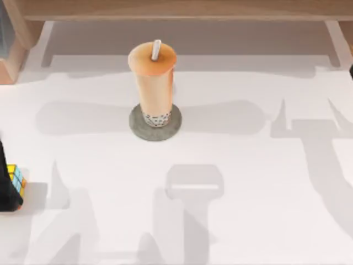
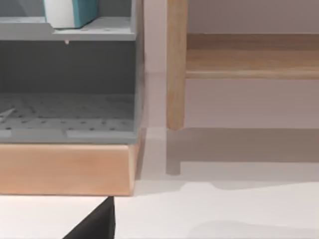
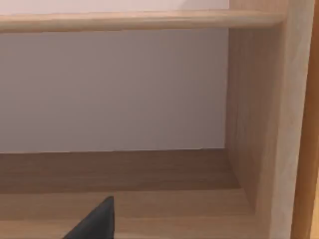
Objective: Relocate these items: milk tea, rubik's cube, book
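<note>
The milk tea [image 1: 152,77] stands upright at the table's middle back, an orange-lidded cup with a white straw and dark pearls, resting on a flat grey disc [image 1: 172,126]. The rubik's cube [image 1: 16,181] is at the table's left edge, right against the dark body of my left gripper [image 1: 5,190]; whether it is held I cannot tell. A white and teal block [image 2: 70,11] sits on a grey rack's upper shelf; I cannot tell if it is the book. A dark part of my right gripper [image 3: 94,221] faces a wooden shelf.
A grey rack [image 2: 70,99] on a wooden base [image 2: 65,167] stands at the back left. A long wooden shelf [image 1: 176,8] runs along the back, its post [image 2: 176,64] beside the rack. My right arm [image 1: 351,72] is at the right edge.
</note>
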Action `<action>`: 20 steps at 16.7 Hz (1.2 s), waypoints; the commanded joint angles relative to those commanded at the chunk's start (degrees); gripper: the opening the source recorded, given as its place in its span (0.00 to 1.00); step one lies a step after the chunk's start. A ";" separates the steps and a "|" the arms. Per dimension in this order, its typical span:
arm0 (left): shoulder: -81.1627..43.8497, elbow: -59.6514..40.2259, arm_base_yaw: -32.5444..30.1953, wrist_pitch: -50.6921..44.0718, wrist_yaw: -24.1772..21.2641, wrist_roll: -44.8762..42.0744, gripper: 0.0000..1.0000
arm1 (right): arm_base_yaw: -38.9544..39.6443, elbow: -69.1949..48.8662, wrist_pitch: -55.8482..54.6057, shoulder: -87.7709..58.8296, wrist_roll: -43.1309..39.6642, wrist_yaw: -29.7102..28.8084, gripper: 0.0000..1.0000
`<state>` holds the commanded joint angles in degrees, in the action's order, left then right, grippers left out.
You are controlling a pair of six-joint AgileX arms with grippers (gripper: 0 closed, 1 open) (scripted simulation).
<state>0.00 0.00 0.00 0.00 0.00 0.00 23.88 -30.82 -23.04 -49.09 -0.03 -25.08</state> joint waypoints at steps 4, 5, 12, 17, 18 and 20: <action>0.00 0.00 0.00 0.00 0.00 0.00 1.00 | -10.79 13.90 10.40 24.37 0.03 11.30 1.00; 0.00 0.00 0.00 0.00 0.00 0.00 1.00 | -13.22 17.03 12.74 29.47 0.04 13.84 1.00; 0.00 0.00 0.00 0.00 0.00 0.00 1.00 | -23.68 30.55 22.84 48.76 0.03 24.85 1.00; 0.00 0.00 0.00 0.00 0.00 0.00 1.00 | -23.89 30.83 23.04 49.10 0.03 25.08 1.00; -0.04 -0.03 0.00 -0.03 0.00 0.00 1.00 | -23.89 30.83 23.04 49.10 0.03 25.08 1.00; -1.87 -1.65 0.09 -1.54 -0.01 -0.04 1.00 | -23.89 30.83 23.04 49.10 0.03 25.08 1.00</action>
<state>-1.87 -1.65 0.09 -1.54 -0.01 -0.04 0.00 0.00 0.00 0.00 0.00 0.00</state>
